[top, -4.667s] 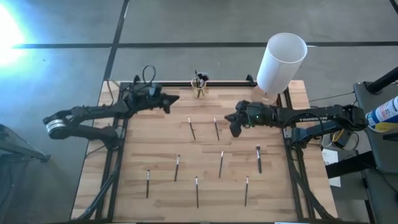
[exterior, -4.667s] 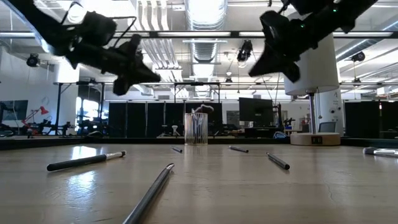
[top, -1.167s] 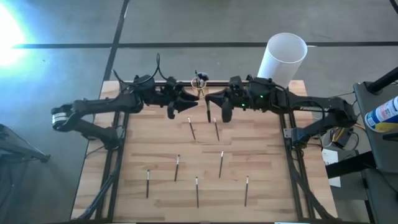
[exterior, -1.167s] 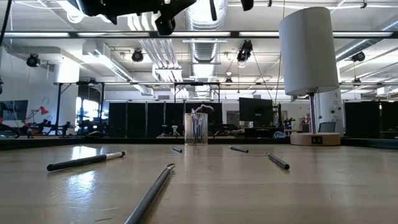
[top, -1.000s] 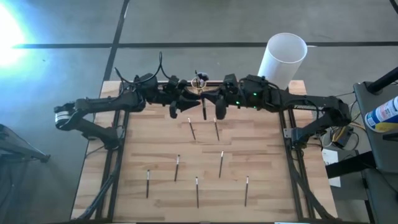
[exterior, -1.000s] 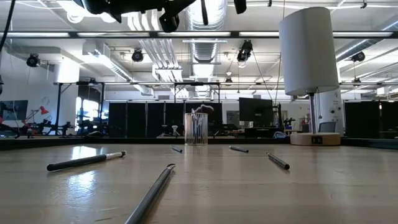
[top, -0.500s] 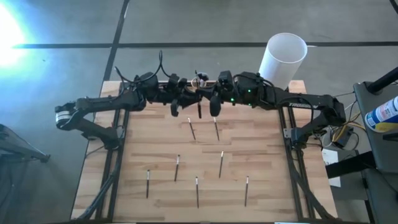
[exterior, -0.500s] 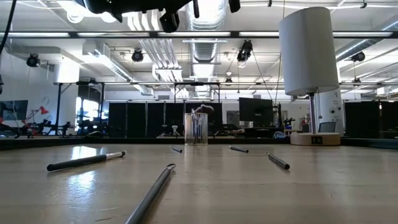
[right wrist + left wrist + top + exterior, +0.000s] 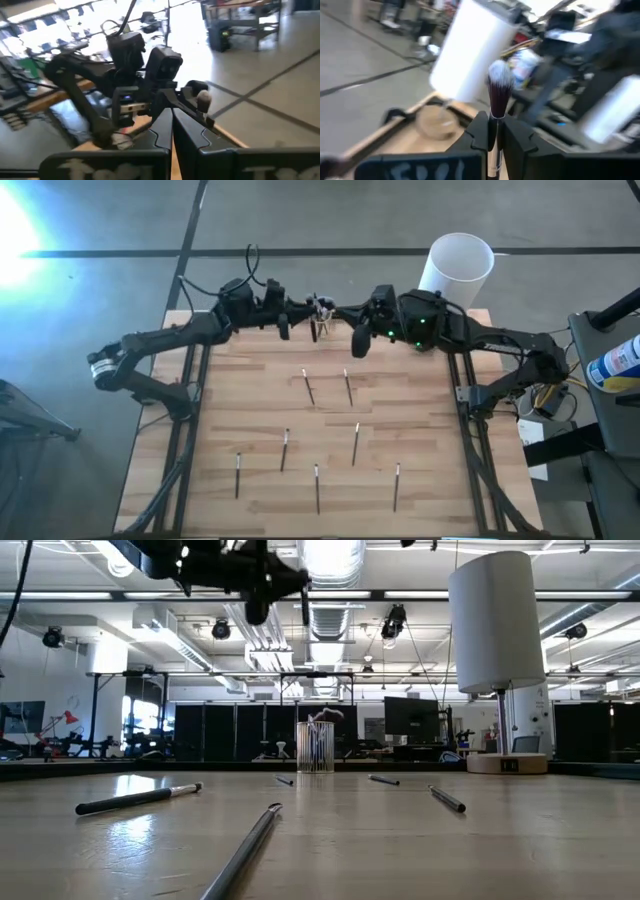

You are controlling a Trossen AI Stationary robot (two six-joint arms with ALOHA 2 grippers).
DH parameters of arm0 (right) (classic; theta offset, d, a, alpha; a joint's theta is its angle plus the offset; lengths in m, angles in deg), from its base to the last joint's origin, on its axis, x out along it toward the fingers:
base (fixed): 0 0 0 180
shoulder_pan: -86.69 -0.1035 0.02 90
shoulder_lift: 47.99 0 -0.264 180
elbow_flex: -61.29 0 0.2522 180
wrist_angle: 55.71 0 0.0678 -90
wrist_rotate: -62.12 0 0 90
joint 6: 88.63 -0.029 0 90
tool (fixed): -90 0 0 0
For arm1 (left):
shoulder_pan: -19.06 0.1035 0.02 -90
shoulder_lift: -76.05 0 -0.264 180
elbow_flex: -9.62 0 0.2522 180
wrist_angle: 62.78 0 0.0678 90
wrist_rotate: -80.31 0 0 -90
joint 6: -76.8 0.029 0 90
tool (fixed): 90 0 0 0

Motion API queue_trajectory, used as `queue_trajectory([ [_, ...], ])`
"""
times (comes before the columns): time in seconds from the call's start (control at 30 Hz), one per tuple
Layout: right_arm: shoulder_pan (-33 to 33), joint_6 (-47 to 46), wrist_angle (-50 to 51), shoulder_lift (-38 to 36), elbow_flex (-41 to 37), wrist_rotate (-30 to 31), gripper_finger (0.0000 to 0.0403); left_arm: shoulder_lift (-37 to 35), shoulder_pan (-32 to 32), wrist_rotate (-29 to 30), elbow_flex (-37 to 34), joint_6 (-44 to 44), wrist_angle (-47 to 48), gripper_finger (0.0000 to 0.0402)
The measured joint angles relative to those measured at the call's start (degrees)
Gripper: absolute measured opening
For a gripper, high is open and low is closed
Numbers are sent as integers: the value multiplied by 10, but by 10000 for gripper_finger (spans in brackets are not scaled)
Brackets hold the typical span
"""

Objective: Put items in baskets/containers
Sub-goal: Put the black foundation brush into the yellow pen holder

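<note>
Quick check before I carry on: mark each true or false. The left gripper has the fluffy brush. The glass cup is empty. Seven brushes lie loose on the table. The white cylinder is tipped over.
1. The left gripper is clamped on the fluffy brush: true.
2. The glass cup is empty: false, brushes stand in it.
3. Seven loose brushes lie on the table: true.
4. The white cylinder is tipped over: false, it stands upright at the far right corner.

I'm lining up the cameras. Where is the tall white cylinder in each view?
High view: white cylinder, at the table's far right corner.
Low view: right side, standing at the far edge.
Left wrist view: beyond the fluffy brush, tilted.
Right wrist view: not in it.
Shared landmark: left gripper.
</note>
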Motion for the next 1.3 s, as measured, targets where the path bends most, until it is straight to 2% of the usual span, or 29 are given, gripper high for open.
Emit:
queue_trajectory([
  [0.2, -1, 9, 28, -15, -1, 25, 8, 88, 43, 40, 0, 57, -38, 25],
  [0.37, -2, 22, 32, -13, -3, 28, 8, 157, 72, 72, 0, 123, -114, 25],
  [0.57, -2, 44, 33, -10, -4, 29, 8, 226, 103, 77, 24, 160, -132, 25],
  [0.8, -2, 64, 33, -10, -4, 31, 8, 300, 106, 78, 53, 183, -141, 25],
  [1.03, -2, 66, 36, -10, -4, 31, 8, 312, 107, 77, 48, 165, -155, 26],
  [1.3, -2, 76, 36, -10, -4, 31, 8, 312, 107, 69, 47, 131, -111, 82],
])
